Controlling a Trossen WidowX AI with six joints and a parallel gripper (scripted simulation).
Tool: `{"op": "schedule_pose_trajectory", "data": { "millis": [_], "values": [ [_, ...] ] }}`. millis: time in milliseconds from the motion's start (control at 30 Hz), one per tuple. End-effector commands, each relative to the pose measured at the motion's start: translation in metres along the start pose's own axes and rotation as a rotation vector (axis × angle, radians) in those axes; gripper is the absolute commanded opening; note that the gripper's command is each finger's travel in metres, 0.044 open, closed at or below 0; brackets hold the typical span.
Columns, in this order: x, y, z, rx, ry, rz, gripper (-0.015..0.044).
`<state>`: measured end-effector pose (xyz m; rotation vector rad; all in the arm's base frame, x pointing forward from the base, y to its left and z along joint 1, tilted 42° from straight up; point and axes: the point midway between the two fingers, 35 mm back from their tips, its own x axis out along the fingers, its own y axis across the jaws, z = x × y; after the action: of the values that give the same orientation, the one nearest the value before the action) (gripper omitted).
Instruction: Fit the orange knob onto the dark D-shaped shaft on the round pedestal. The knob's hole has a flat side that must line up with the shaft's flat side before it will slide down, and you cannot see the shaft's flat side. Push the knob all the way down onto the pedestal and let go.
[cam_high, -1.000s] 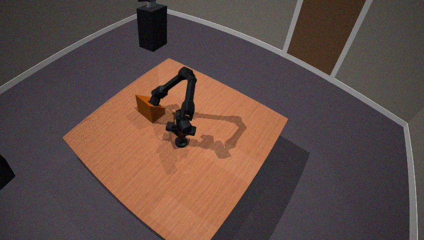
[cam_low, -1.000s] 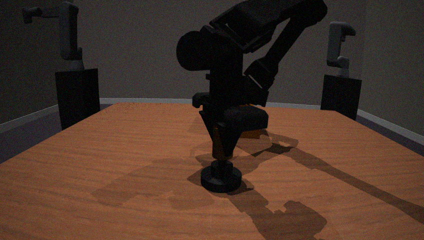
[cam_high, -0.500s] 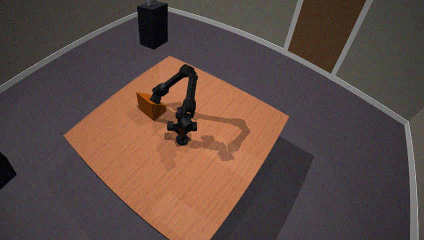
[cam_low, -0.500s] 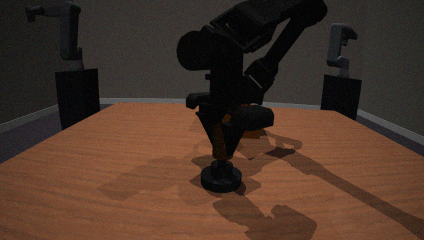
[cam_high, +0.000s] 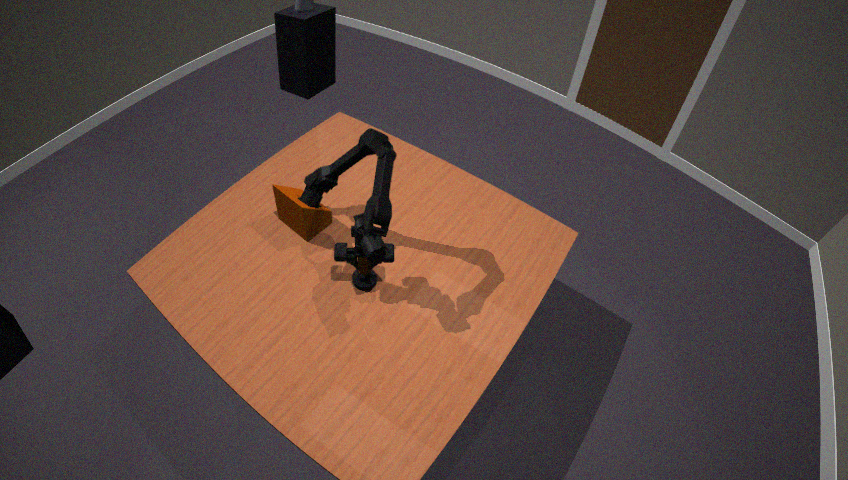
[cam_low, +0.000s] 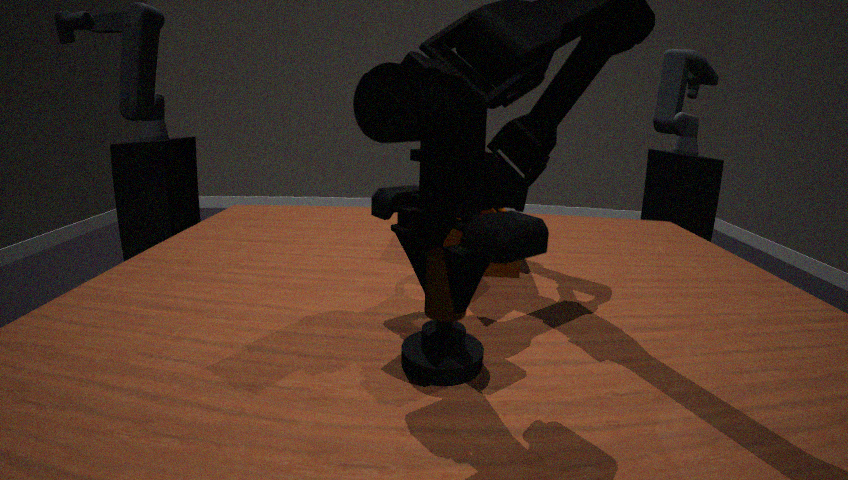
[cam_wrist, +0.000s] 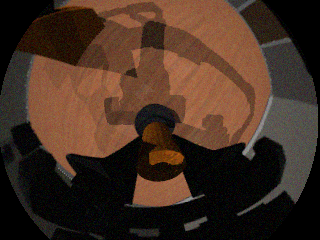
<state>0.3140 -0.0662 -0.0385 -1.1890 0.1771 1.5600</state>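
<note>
Knob held upright for fitting.
The hand (cam_high: 364, 261) (cam_low: 445, 279) (cam_wrist: 156, 138) clamps the orange knob (cam_low: 437, 285) (cam_wrist: 160, 167) above the pedestal (cam_high: 364, 280) (cam_low: 442, 359) (cam_wrist: 150, 114), presumably leaving its underside free to meet the shaft.

Dim light falls across grey walls with pale skirting, a purplish floor, a wood-grained bench (cam_high: 368, 368) (cam_low: 178, 368) (cam_wrist: 200, 75), and what seems a brown door (cam_high: 648, 65) in one wall.

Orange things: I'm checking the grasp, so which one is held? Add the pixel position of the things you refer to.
The orange knob (cam_high: 364, 265) (cam_low: 437, 282) (cam_wrist: 159, 173), between the pincer's (cam_high: 364, 261) (cam_low: 445, 303) (cam_wrist: 160, 155) fingers over the round pedestal (cam_high: 364, 286) (cam_low: 442, 375) (cam_wrist: 154, 111). The larger angular block (cam_high: 297, 218) (cam_low: 503, 270) (cam_wrist: 60, 37) stands apart.
</note>
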Motion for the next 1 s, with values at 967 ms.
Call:
{"op": "schedule_pose_trajectory", "data": {
  "millis": [967],
  "values": [
    [0.0001,-0.0002,-0.0002,-0.216,0.000,-0.002,0.0000]
  ]
}}
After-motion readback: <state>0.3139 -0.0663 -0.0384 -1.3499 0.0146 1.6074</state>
